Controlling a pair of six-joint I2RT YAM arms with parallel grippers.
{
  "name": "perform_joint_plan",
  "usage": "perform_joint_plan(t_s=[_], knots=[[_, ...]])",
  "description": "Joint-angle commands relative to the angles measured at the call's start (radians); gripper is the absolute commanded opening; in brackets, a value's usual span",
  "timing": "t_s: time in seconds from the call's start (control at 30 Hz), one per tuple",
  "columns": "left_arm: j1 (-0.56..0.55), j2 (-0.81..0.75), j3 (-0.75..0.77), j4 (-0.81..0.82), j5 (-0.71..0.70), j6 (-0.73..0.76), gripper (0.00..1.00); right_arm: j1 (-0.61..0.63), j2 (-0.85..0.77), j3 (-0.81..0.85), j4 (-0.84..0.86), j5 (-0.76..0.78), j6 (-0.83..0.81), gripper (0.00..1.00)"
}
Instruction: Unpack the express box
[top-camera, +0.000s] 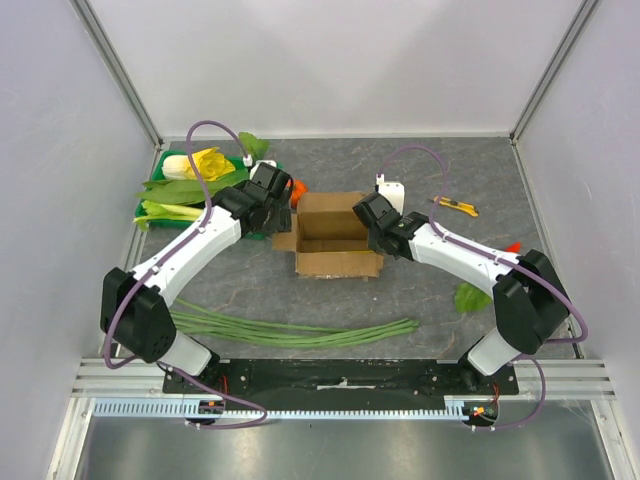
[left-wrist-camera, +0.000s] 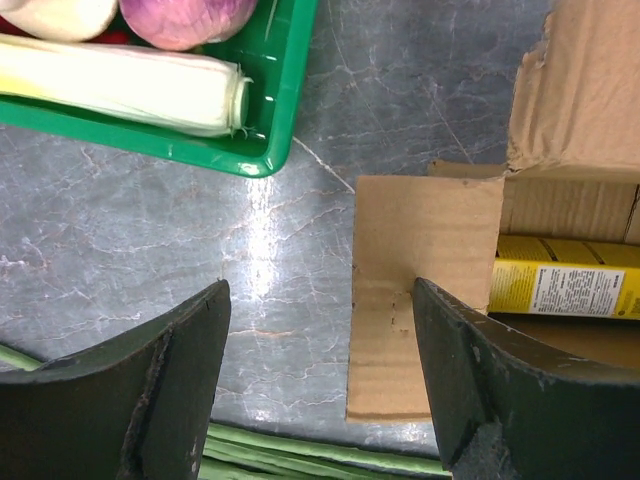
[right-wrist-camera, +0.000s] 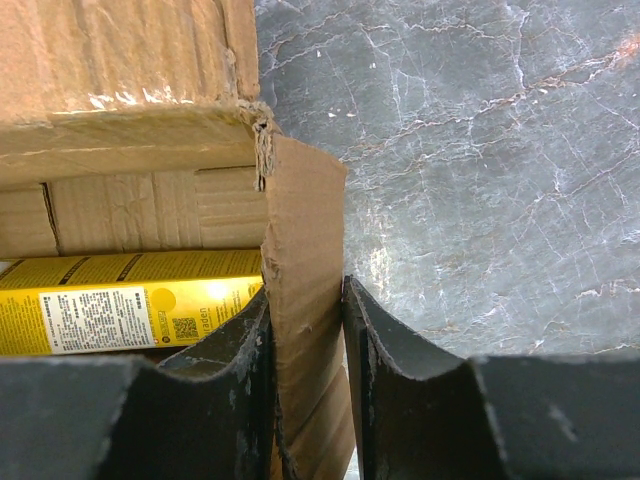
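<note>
The right gripper (right-wrist-camera: 305, 300) jaws pinch the express box (top-camera: 338, 264) wall, steadying it. The left gripper (left-wrist-camera: 320, 290) jaws stand wide open. Next, probably, it grips the express box too.

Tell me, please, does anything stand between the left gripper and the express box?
Nothing visible does. The left gripper is open above the table, and the spread flap of the express box lies partly beneath one finger. The green tray sits off to the side, out of the way.
</note>
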Motion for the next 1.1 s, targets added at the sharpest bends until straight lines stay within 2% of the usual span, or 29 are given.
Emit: perform_joint_plan(t_s=[0.0,0.13,0.23,0.37,0.43,0.53,0.7,0.87,1.07], knots=[[0.009,0.020,-0.021,0.042,0.064,0.017,0.79,-0.005,0.003,0.001,0.009,0.006,-0.004,0.37],[0.009,0.072,-0.004,0.059,0.119,0.008,0.72,-0.005,0.003,0.003,0.009,0.001,-0.013,0.37],[0.009,0.088,0.027,0.051,0.153,0.006,0.57,-0.005,-0.006,0.004,0.013,-0.017,-0.033,0.38],[0.008,0.051,0.041,0.069,0.174,0.003,0.29,-0.007,-0.050,-0.010,0.046,-0.023,-0.056,0.41],[0.008,0.028,0.038,0.098,0.199,0.001,0.26,-0.005,-0.070,-0.004,0.046,-0.017,-0.068,0.48],[0.008,-0.014,0.026,0.132,0.214,-0.002,0.27,-0.005,-0.103,0.007,0.044,-0.003,-0.079,0.53],[0.008,-0.003,0.082,0.071,0.179,-0.014,0.37,-0.007,-0.170,0.041,0.033,0.032,-0.103,0.59],[0.008,0.008,0.088,0.073,0.240,-0.015,0.47,-0.007,-0.215,0.079,0.032,0.053,-0.164,0.70],[0.008,0.040,0.073,0.074,0.282,-0.020,0.51,-0.005,-0.241,0.108,0.033,0.046,-0.218,0.75]])
